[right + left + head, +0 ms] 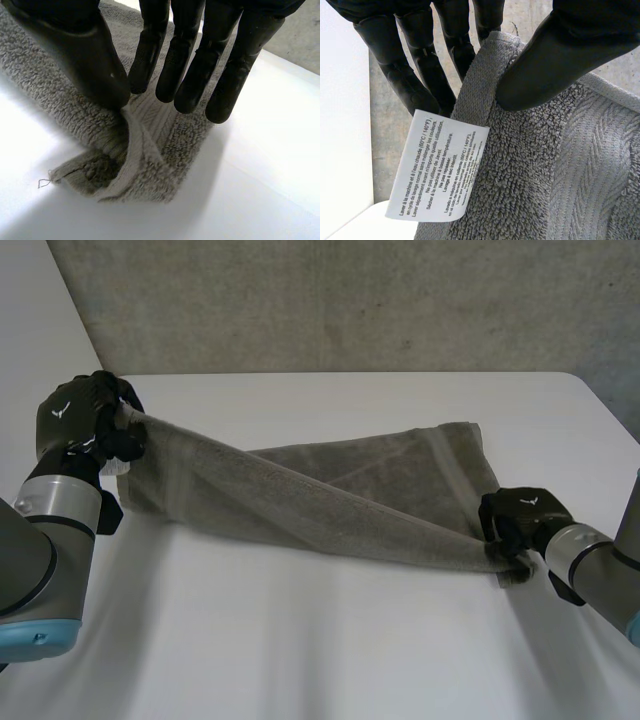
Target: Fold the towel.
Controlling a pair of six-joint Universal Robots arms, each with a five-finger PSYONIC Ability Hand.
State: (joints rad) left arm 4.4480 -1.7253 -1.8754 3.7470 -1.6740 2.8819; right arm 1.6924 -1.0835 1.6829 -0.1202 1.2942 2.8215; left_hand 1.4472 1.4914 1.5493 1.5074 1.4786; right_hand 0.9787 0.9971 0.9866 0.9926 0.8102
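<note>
A grey towel (330,500) stretches across the white table (300,640), partly folded over itself. My left hand (85,415) holds one corner up at the far left. In the left wrist view its thumb (555,55) pinches the towel's edge (530,165) against the fingers (415,75), and a white care label (437,167) hangs beside them. My right hand (520,515) is low at the towel's near right corner. In the right wrist view its fingers (220,60) are straight, and its thumb (85,55) sits just above a raised ridge of the corner (100,135), which lies on the table.
A grey wall stands behind the table's far edge (340,374). Bare white tabletop (260,165) lies in front of the towel and beside my right hand.
</note>
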